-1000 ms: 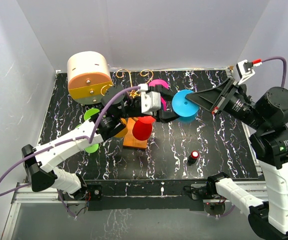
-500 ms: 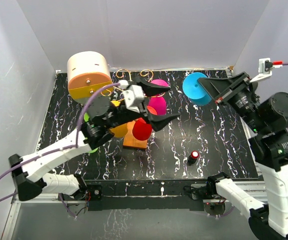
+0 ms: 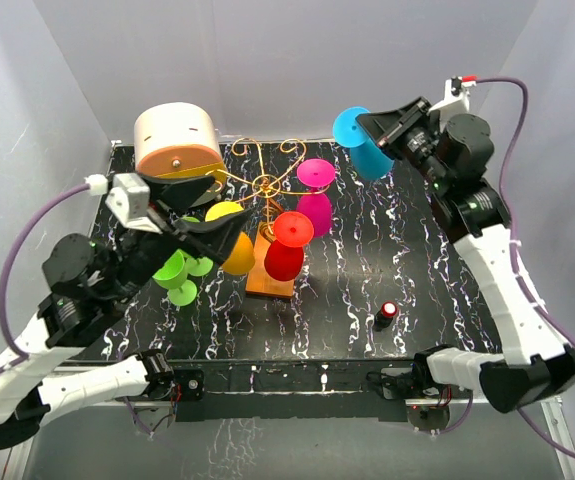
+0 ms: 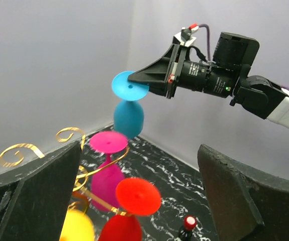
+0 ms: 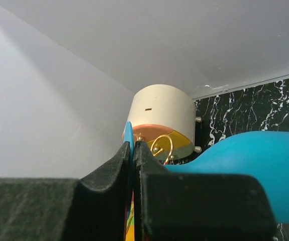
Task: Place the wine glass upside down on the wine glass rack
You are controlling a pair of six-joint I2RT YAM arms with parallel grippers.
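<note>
The right gripper (image 3: 365, 122) pinches just the thin foot of the blue wine glass (image 3: 372, 158), up in the air near the gold wire wine glass rack (image 3: 267, 185). It could slip and fall. The left gripper's (image 3: 205, 206) jaws stand wide, empty.

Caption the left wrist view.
Right hand holds blue plastic wine glass upside down by its foot, beyond the gold wire rack.

The wine glass (image 3: 370, 157) is seen as smooth matt plastic; the rack (image 3: 265, 185) is formed of thin shiny gold wire; the table (image 3: 437, 270) is covered in black, white-veined marbling.
</note>
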